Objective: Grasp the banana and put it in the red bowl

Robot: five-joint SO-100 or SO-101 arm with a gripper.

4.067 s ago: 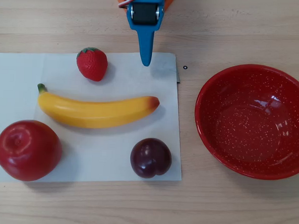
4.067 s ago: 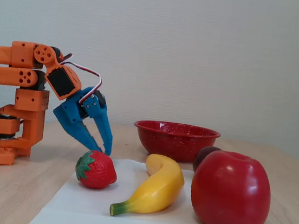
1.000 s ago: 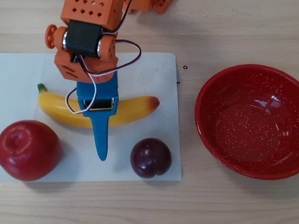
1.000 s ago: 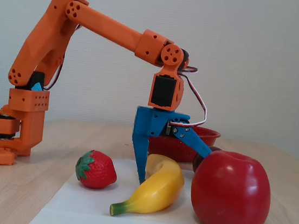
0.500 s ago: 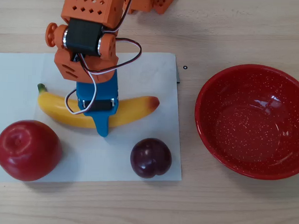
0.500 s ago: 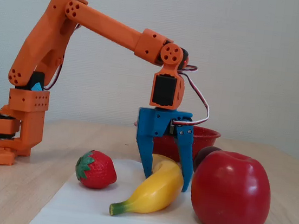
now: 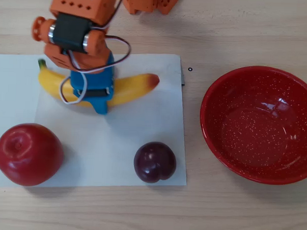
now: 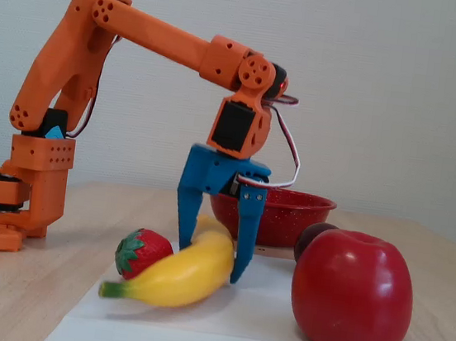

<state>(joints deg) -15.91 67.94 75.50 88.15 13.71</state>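
Now the banana [image 8: 173, 276] hangs clamped inside the gripper [image 8: 208, 265], lifted.

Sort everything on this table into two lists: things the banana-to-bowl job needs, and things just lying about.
Needed for the job:
banana, held in the hand
red bowl, empty

Just lying about:
apple
plum
strawberry
white paper sheet

Orange arm stretched forward, wrist bent down; blue gripper [image 8: 210, 260] clamped on banana [image 8: 175, 275] (fingers [image 8: 244, 243] point down).
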